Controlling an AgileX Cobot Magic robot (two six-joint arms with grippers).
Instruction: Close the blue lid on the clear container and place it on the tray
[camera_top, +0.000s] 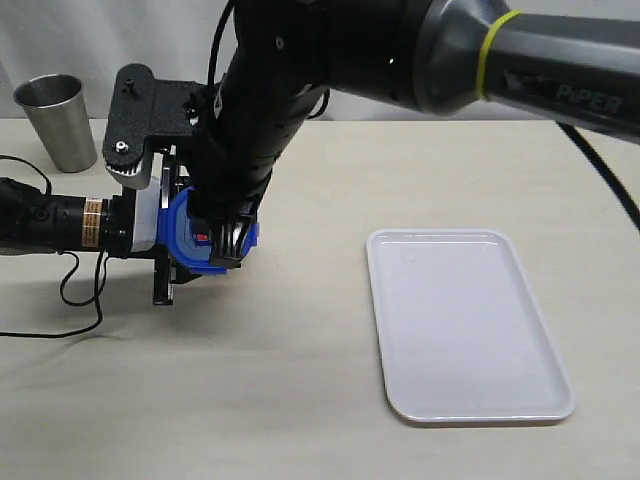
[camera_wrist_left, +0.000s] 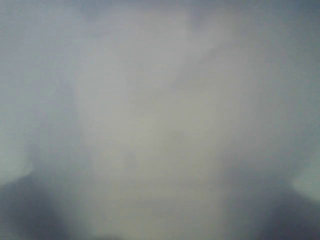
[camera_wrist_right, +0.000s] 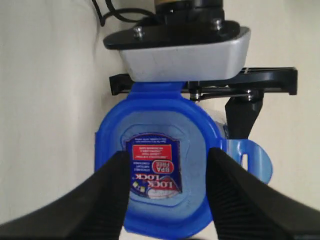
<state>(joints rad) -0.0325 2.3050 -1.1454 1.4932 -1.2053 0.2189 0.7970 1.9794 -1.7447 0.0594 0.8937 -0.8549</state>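
The blue lid (camera_top: 186, 236) (camera_wrist_right: 155, 125) sits on top of the clear container (camera_wrist_right: 220, 121), whose body is mostly hidden beneath it. In the left wrist view the container (camera_wrist_left: 160, 120) is only a pale blur filling the frame. My left gripper (camera_top: 172, 255) reaches in from the left and is shut on the container's sides; one finger (camera_wrist_right: 243, 114) presses its wall. My right gripper (camera_top: 228, 250) (camera_wrist_right: 166, 165) hangs open just over the lid, its fingers either side of the red-and-white sticker. One lid flap (camera_wrist_right: 252, 161) sticks outward. The white tray (camera_top: 465, 330) lies to the right.
A steel cup (camera_top: 58, 120) stands at the back left. Black cables (camera_top: 80, 292) loop on the table under the left arm. The right arm crosses from the upper right over the middle of the table.
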